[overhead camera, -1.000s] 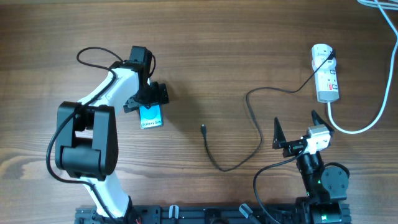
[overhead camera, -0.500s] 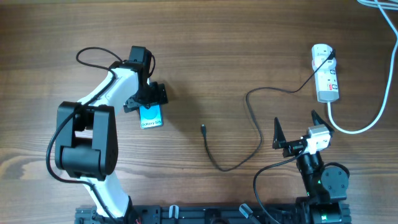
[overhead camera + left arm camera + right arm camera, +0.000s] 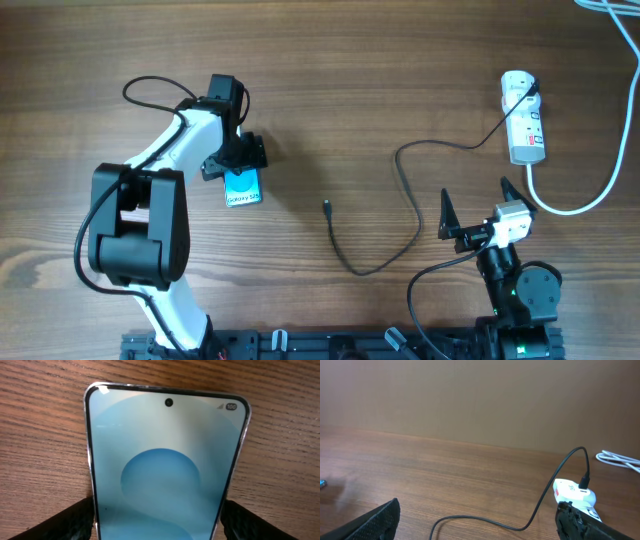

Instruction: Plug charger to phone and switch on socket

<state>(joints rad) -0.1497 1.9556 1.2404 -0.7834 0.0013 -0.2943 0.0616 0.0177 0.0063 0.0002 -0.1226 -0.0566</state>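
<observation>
On the left side of the desk (image 3: 350, 90), the left end effector (image 3: 237, 163) sits over the top end of the phone (image 3: 243, 188), and that is the one place anything has changed in the last second. Its jaws were spread further a moment ago and have drawn in a little around the handset. From the wrist camera the black fingers (image 3: 60, 522) now stand right at the two long edges of the lit teal screen. Whether they are pinching it yet or only just beside it, I cannot tell.

The phone itself has not shifted and lies flat, screen up. The charger (image 3: 410, 200) has not stirred either. Its black cable loops across the middle of the desk, its free tip well apart from the phone and its other end running up to the socket (image 3: 523, 130) at the far right, where a thick white cord (image 3: 590, 205) trails off.

The right end effector (image 3: 478, 205) waits near its base with jaws spread wide, holding nothing.

To my eye the left arm is taking hold of the phone to steady it. The plugging and the switch are still to do.
</observation>
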